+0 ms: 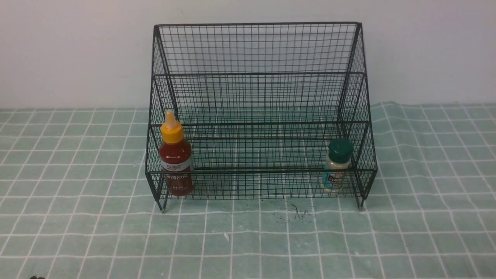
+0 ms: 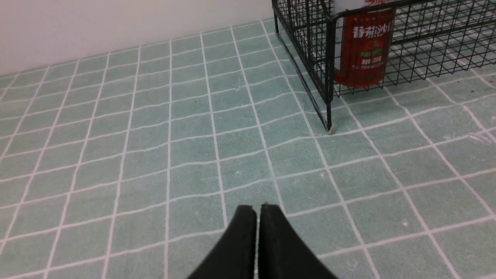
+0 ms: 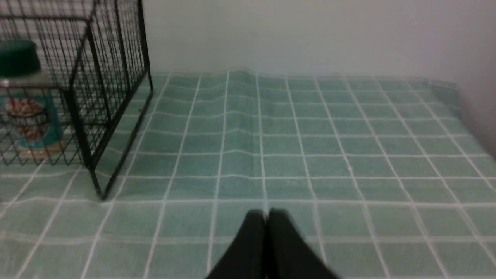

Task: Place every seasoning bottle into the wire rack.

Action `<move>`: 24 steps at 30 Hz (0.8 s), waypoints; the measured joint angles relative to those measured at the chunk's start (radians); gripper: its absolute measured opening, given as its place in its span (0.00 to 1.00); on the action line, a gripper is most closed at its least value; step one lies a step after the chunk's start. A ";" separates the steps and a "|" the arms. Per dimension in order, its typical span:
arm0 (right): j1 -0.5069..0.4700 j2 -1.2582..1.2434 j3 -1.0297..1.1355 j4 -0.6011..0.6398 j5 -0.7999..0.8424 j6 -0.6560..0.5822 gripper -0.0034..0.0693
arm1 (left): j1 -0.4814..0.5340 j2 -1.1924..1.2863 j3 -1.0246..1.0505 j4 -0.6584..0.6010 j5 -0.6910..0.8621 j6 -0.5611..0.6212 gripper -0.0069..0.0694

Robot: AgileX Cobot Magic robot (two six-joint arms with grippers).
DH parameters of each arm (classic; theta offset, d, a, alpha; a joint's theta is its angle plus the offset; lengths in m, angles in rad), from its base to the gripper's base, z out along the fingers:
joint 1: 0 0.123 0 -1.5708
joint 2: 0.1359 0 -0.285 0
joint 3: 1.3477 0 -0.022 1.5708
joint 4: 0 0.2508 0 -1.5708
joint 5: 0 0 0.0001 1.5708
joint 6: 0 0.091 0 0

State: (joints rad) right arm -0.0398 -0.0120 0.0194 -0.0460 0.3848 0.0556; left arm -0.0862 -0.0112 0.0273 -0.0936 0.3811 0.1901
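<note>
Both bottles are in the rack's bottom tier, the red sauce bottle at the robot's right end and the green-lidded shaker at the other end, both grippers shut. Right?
One thing is wrong: the ends are swapped. In the front view the red sauce bottle stands at the left end of the wire rack and the shaker at the right end. Both are in the bottom tier, and the left gripper and right gripper are shut.

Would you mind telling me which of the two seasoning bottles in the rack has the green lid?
The short beige spice shaker at the rack's right end; the taller red sauce bottle at the left has an orange-yellow nozzle.

black metal wire rack [image 1: 257, 97]; glossy plastic sauce bottle [image 1: 175, 155]; matt checked cloth [image 1: 77, 217].
</note>
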 joint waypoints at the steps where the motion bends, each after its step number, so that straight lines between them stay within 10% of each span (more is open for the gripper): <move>1: 0.000 0.000 0.000 0.001 0.001 0.005 0.03 | 0.000 0.000 0.000 0.000 0.000 0.000 0.08; 24: -0.001 0.000 0.000 0.002 0.001 0.012 0.03 | 0.000 0.000 0.000 0.000 0.000 0.000 0.08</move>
State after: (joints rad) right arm -0.0406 -0.0120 0.0194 -0.0440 0.3856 0.0676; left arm -0.0862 -0.0112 0.0273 -0.0936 0.3811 0.1901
